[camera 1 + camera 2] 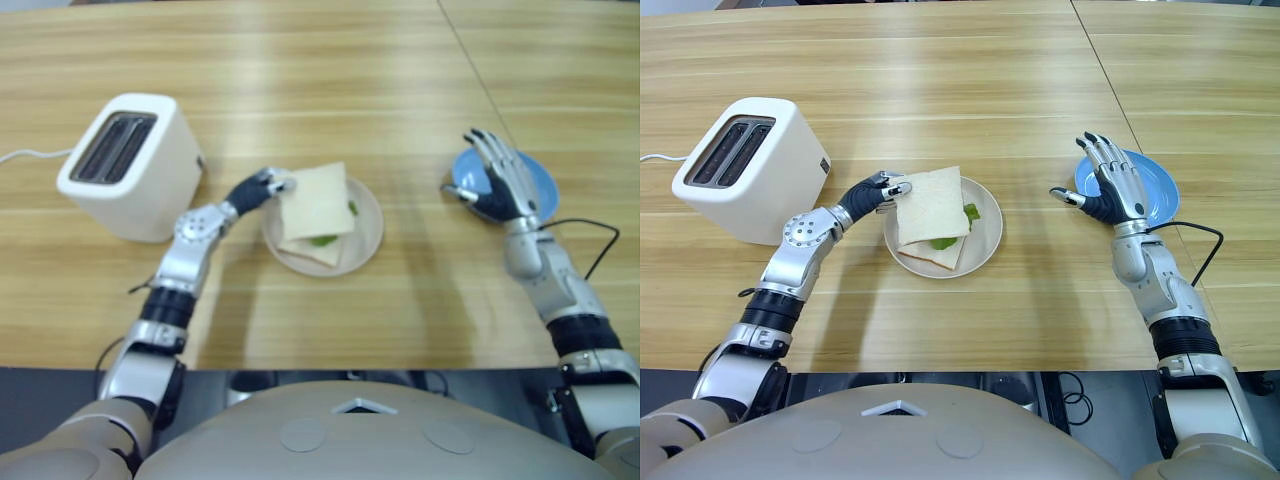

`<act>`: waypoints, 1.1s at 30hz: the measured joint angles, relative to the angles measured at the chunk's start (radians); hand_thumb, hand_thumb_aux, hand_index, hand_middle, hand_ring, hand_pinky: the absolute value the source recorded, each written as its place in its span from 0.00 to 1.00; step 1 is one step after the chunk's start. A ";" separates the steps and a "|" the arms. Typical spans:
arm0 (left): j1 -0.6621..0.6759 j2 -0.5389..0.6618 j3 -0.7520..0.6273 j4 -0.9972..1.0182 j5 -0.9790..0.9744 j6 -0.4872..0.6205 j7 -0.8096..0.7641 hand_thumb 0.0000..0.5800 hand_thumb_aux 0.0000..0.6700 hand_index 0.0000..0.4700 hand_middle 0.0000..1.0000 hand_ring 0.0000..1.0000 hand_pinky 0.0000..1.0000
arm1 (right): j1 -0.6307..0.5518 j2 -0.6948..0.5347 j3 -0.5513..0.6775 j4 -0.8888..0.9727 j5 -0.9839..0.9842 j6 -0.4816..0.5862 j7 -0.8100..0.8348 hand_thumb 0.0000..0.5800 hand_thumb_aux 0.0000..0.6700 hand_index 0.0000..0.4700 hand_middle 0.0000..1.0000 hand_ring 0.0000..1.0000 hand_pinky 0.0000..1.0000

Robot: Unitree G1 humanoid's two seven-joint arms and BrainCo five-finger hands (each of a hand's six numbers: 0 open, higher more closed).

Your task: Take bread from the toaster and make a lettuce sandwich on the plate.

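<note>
The plate (pixel 990 240) sits mid-table, right of the toaster (pixel 760 190). On it lies a bottom slice (pixel 940 260), with lettuce (pixel 971 212) peeking out at the right and near sides. The top slice (pixel 930 205) is held above them. Its longer side runs near to far, leaning slightly left, and its far edge overhangs the rim. The left hand (pixel 872 195) has its fingers closed on that slice's far left corner. The right hand (pixel 1112 190) is well to the right, over the blue plate, with fingers spread apart, pointing far and holding nothing.
</note>
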 measured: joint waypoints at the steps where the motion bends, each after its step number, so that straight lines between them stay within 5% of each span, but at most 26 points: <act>1: -0.006 0.004 0.003 0.010 0.007 -0.004 0.001 1.00 1.00 0.98 1.00 1.00 1.00 | 0.000 0.000 0.001 -0.001 -0.004 0.000 0.000 0.00 0.00 0.00 0.00 0.00 0.00; 33: -0.170 -0.053 -0.065 0.429 0.206 -0.220 0.035 1.00 1.00 0.98 1.00 1.00 1.00 | -0.035 0.106 0.510 -0.295 -0.440 -0.005 0.246 0.00 0.00 0.00 0.00 0.00 0.00</act>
